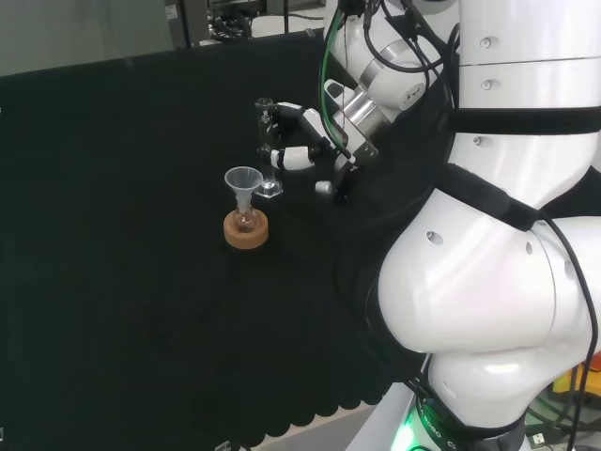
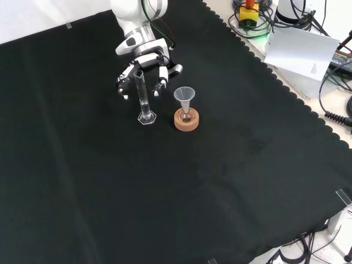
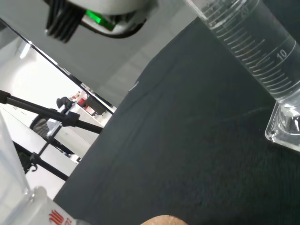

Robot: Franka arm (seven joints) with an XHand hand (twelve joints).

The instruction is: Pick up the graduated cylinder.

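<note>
The black and white hand (image 2: 144, 69) sits just behind the tall clear glass graduated cylinder (image 2: 142, 94) in the front view, its fingers (image 2: 162, 77) spread and hanging downward on either side of the tube. The fingers are partly bent but released; they clasp nothing. From the front view I cannot tell whether any fingertip touches the glass. In the head view the hand (image 1: 315, 150) reaches in from the right, with one finger (image 1: 293, 158) level with the cylinder's (image 1: 266, 141) lower half and another near its top; contact is again unclear.

The cylinder stands upright on its clear hexagonal foot on the black cloth (image 2: 165, 187) of the bench. Just beside it, to the right in the front view, is a round cork ring stand (image 2: 186, 120) carrying a small glass flask (image 2: 186, 114), with a clear plastic funnel (image 2: 184, 95) seated in the flask's neck. In the head view the same set, cork ring (image 1: 246, 228) and funnel (image 1: 243, 180), lies nearer the camera and slightly left of the cylinder.

The wrist view adds detail the other two lack: the cylinder's (image 3: 253, 44) printed graduation lines seen close, and the edge of its foot resting flat on the cloth (image 3: 187, 154).
</note>
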